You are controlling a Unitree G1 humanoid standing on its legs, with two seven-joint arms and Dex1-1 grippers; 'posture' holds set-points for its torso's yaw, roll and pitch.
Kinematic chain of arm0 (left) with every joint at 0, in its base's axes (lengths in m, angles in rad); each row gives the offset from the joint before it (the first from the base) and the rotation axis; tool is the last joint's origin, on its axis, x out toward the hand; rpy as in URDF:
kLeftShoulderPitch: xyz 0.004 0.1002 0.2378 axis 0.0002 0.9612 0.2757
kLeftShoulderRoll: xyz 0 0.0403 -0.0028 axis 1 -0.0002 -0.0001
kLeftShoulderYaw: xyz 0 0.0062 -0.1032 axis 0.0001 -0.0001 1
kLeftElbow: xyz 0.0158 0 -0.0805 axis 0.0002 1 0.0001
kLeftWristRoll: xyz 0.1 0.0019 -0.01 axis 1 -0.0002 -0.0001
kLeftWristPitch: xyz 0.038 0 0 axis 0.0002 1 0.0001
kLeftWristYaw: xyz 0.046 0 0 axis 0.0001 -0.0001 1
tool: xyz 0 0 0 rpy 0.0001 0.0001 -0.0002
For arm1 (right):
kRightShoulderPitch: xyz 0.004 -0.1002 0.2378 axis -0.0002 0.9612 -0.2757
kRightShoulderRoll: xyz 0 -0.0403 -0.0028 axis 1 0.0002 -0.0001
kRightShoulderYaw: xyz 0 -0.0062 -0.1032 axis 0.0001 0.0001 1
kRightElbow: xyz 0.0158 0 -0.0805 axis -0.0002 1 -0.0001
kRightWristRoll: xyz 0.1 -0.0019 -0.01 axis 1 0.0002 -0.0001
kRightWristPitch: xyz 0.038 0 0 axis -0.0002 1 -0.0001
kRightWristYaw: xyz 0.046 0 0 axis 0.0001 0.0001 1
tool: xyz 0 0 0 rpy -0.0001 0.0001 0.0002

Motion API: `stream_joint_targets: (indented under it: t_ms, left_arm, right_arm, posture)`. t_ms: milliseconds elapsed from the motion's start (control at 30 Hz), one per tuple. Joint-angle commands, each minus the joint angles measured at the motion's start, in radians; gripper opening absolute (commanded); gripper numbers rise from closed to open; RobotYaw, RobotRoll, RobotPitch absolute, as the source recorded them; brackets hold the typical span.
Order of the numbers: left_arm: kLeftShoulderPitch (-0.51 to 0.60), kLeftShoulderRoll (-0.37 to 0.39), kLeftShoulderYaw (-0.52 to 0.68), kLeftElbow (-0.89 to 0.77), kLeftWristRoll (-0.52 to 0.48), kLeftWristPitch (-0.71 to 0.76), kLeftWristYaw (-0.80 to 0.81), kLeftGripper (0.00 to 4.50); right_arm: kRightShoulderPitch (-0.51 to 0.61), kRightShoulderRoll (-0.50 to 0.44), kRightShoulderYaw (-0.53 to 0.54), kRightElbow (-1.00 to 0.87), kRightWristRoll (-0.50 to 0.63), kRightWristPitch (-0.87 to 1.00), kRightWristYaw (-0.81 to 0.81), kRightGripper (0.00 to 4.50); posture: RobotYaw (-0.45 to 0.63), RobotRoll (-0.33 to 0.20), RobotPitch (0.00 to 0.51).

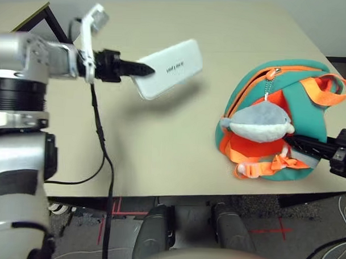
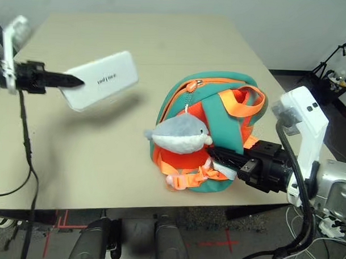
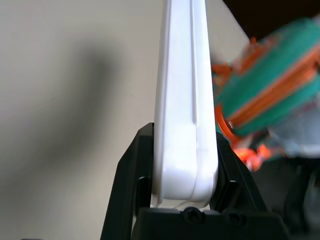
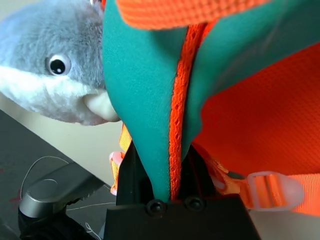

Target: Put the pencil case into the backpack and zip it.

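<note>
The left gripper (image 1: pixel 142 68) clamps the flat white plastic pencil case (image 1: pixel 169 68) in the air, well apart from the rounded teal-and-orange fabric backpack (image 2: pixel 204 130). The right gripper (image 2: pixel 219 155) pinches the backpack's edge. The zip seems partly open; insertion and zipping remain.

We see a smooth, glossy white plastic case (image 1: pixel 169 68), a matt teal cloth backpack (image 2: pixel 231 92) with woven orange straps (image 1: pixel 328 92), and a plush shark (image 2: pixel 181 135).

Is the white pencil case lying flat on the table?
No, the left pincer holds the pencil case up in the air, with its shadow on the table below.
</note>
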Motion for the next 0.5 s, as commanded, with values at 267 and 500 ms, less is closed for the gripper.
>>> stream_joint_targets:
  t_ms: [267, 500]
  left_arm:
    - [-0.113, 0.09, -0.175, -0.062, 0.054, -0.121, -0.335, 1.45]
    - [-0.128, 0.093, -0.222, -0.053, 0.083, -0.172, -0.412, 1.45]
  right_arm:
    - [-0.058, 0.018, 0.113, 0.035, -0.141, -0.024, 0.1, 0.19]
    - [-0.079, 0.028, 0.125, 0.044, -0.175, -0.019, 0.127, 0.19]
  posture:
    - [-0.08, 0.0, 0.124]
    - [-0.09, 0.0, 0.123]
